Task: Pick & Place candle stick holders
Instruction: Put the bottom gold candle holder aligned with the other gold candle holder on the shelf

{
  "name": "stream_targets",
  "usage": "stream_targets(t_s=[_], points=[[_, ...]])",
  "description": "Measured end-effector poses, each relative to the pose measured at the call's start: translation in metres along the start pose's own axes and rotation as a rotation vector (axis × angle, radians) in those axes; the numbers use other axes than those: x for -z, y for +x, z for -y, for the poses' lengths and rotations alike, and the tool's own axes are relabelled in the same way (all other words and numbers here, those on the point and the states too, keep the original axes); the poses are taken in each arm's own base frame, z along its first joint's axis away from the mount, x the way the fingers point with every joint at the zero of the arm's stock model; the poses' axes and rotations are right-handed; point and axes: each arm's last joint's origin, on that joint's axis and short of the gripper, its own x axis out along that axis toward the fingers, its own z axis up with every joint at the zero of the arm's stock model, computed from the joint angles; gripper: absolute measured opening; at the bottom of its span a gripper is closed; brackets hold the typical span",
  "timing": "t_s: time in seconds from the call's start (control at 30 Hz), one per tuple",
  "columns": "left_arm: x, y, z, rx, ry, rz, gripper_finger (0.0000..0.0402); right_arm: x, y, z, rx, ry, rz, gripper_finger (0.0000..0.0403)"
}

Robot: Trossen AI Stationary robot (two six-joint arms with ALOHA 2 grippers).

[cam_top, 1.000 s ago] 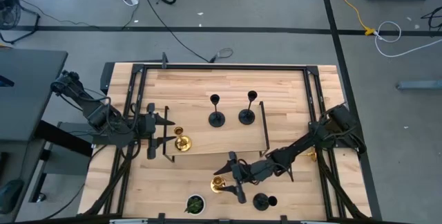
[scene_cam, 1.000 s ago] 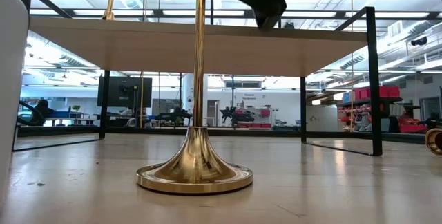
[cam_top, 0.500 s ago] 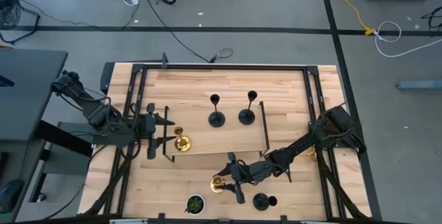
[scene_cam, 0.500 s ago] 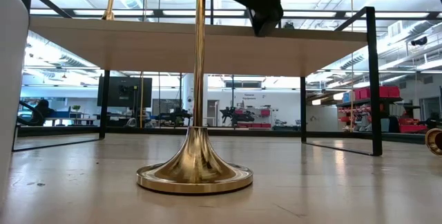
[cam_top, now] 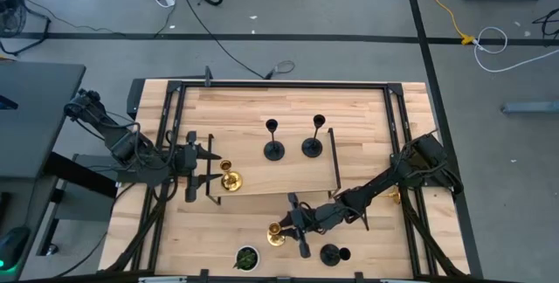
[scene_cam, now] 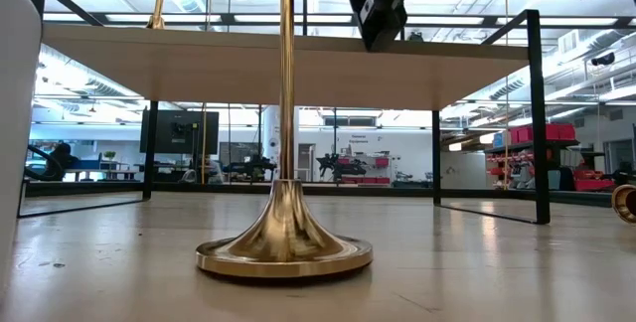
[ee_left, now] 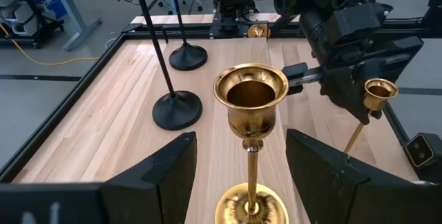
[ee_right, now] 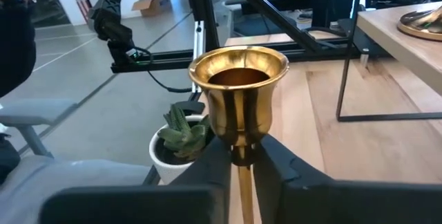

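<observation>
Right wrist view: shiny gold candle stick holder (ee_right: 238,89), flared cup, thin stem

Six candle stick holders, counted around the one raised shelf (cam_top: 262,176). Three are black: a first black holder (cam_top: 273,150) and a second black holder (cam_top: 312,147) on the shelf, and a third black holder (cam_top: 332,254) on the bench (cam_top: 367,117) in front of it.

Three are gold: a first gold holder (cam_top: 229,179) on the shelf's left front corner, a second gold holder (cam_top: 276,233) in front of the shelf, and a third gold holder (cam_top: 395,197) off its right end, mostly hidden.

One small potted plant (cam_top: 247,257) sits in front of the shelf.
</observation>
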Motion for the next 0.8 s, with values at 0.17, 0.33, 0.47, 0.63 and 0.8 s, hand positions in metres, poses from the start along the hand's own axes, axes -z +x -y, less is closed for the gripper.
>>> stream_targets(t_s=[0.17, 0.33, 0.47, 0.63, 0.8], points=[[0.000, 0.000, 0.000, 0.000, 0.000, 0.000, 0.0222, 0.000, 0.000, 0.000, -0.001, 0.000, 0.001, 0.0017], [0.000, 0.000, 0.000, 0.000, 0.000, 0.000, 0.0222, 0.000, 0.000, 0.000, -0.003, 0.005, 0.001, 0.0017], [0.000, 0.000, 0.000, 0.000, 0.001, 0.000, 0.0222, 0.000, 0.000, 0.000, -0.004, 0.005, 0.001, 0.0017], [0.000, 0.000, 0.000, 0.000, 0.001, 0.000, 0.0222, -0.007, -0.004, -0.001, -0.006, 0.009, 0.009, 0.0017], [0.000, 0.000, 0.000, 0.000, 0.001, 0.000, 0.0222, -0.025, -0.012, -0.003, -0.013, 0.005, 0.052, 0.0017]])
